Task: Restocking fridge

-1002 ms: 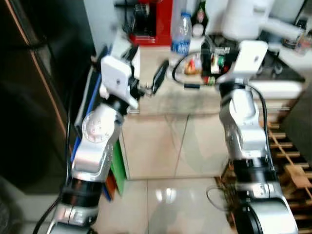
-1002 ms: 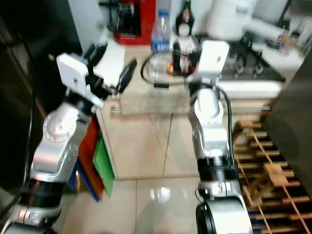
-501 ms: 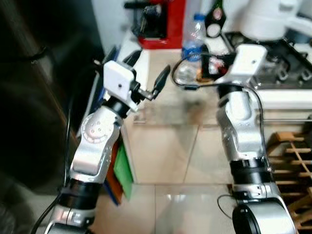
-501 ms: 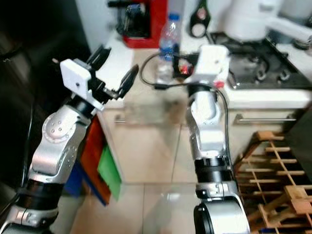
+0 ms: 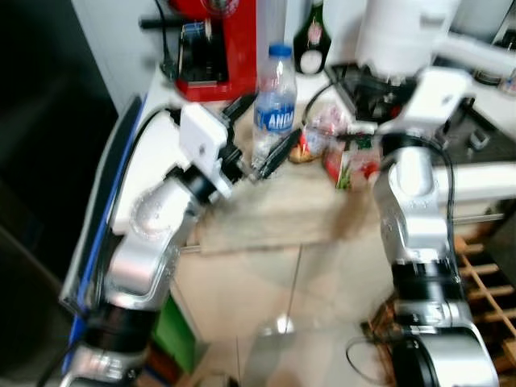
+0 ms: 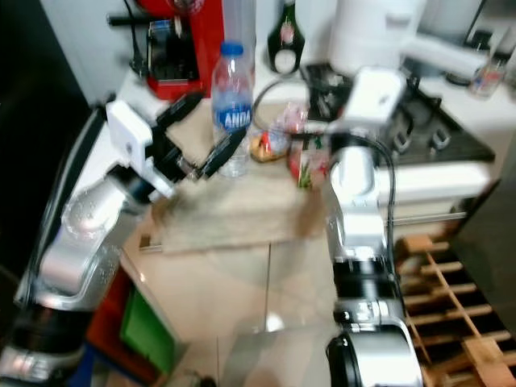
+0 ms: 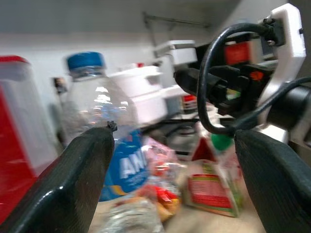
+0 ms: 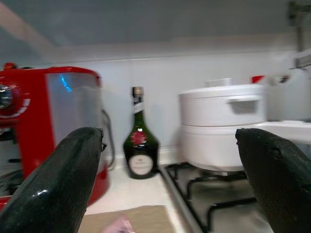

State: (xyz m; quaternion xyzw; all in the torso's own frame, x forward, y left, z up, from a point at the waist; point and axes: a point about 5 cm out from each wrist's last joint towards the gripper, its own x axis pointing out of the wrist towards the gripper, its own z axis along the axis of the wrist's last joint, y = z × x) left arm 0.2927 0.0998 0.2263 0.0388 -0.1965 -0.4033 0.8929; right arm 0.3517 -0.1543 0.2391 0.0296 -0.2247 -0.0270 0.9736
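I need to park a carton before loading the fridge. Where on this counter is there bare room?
The near strip of the counter, in front of the water bottle, is bare. Behind it is crowded: bottle, snack bags and a small carton bunch together, with the open left gripper alongside the bottle.

Motion blur: the snack bags (image 5: 322, 139) by the water bottle (image 5: 274, 101) are unreadable.
Red coffee machine (image 5: 216, 40): cut off at the picture's top edge.

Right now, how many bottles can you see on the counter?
2. A clear water bottle with a blue cap stands just beyond the open left gripper. A dark glass bottle stands at the back by the wall, beside the red coffee machine. Others may be hidden.
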